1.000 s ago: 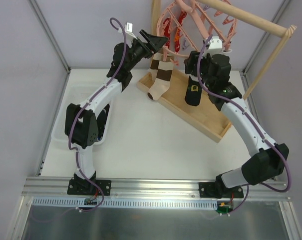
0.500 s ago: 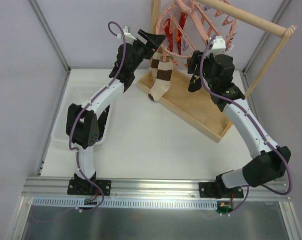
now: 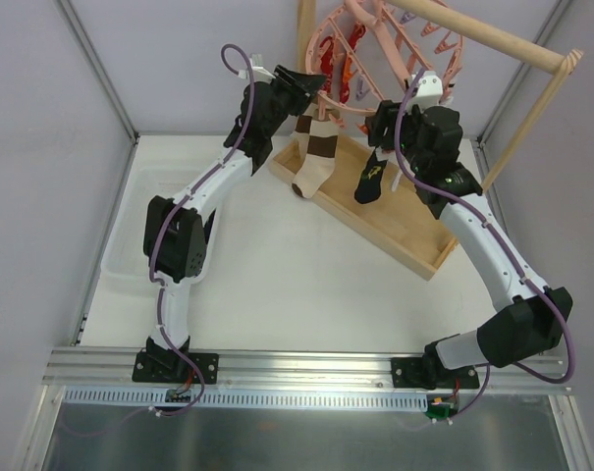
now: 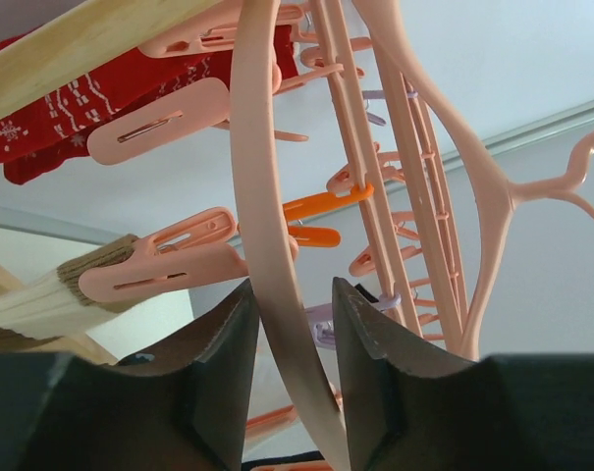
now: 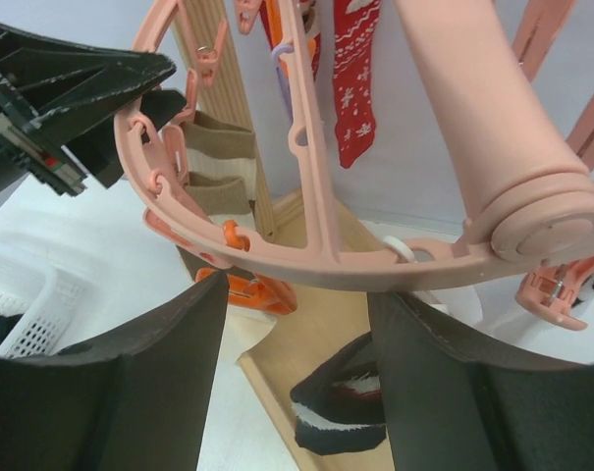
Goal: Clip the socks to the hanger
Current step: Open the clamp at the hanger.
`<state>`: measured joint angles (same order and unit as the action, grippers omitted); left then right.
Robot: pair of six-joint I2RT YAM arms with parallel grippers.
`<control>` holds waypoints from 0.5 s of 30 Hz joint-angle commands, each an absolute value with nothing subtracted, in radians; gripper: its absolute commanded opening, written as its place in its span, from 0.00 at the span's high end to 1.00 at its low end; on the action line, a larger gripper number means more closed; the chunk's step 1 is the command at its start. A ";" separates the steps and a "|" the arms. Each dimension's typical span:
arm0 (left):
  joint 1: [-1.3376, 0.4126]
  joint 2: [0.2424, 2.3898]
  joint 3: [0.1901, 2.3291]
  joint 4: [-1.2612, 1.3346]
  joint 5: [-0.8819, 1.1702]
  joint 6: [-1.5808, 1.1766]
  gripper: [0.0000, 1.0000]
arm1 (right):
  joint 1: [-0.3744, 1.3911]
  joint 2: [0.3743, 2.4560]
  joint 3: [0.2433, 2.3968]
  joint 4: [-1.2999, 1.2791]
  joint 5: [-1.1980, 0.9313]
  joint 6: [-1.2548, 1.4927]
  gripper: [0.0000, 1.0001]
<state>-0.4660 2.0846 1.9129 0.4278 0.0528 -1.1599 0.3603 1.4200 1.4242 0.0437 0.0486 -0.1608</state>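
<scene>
The pink ring hanger (image 3: pixel 380 34) hangs from the wooden stand at the back. My left gripper (image 3: pixel 306 80) is up at its left rim. In the left wrist view the rim (image 4: pixel 252 147) runs between the narrowly set fingers of the left gripper (image 4: pixel 294 287), with a gap still to the right finger. A dark sock (image 3: pixel 372 180) with a yellow mark dangles below my right gripper (image 3: pixel 383 132), its top hidden. My right gripper (image 5: pixel 297 285) is partly open and empty just under the hanger's rim (image 5: pixel 326 260). The dark sock (image 5: pixel 346 402) shows below, over the tray.
A brown-and-white striped sock (image 3: pixel 314 157) hangs clipped at the left rim. Red socks (image 5: pixel 358 78) hang further back. The wooden tray (image 3: pixel 414 231) and slanted rod (image 3: pixel 493 39) stand beneath and behind. A white basket (image 3: pixel 130 245) sits at the left.
The dark sock, hidden behind my right gripper half a second ago, now hangs in view below it. The hanger ring has tilted. My left gripper stays at the rim.
</scene>
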 commanded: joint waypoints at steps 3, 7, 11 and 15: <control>-0.486 2.062 1.950 0.466 0.087 -1.209 0.70 | 0.356 1.379 1.451 0.083 -0.075 -0.163 0.38; -0.511 2.028 1.895 0.479 0.052 -1.224 0.73 | 0.365 1.358 1.447 0.064 -0.147 -0.187 0.38; -0.535 1.993 1.852 0.482 0.005 -1.226 0.74 | 0.373 1.315 1.405 0.060 -0.193 -0.247 0.37; -0.543 1.970 1.827 0.485 -0.026 -1.230 0.76 | 0.376 1.275 1.382 0.037 -0.189 -0.264 0.37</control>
<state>-0.5201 2.0541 1.8366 0.4316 -0.0181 -1.2373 0.3702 1.3376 1.3876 0.0013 -0.1482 -0.2237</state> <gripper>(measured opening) 0.272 0.628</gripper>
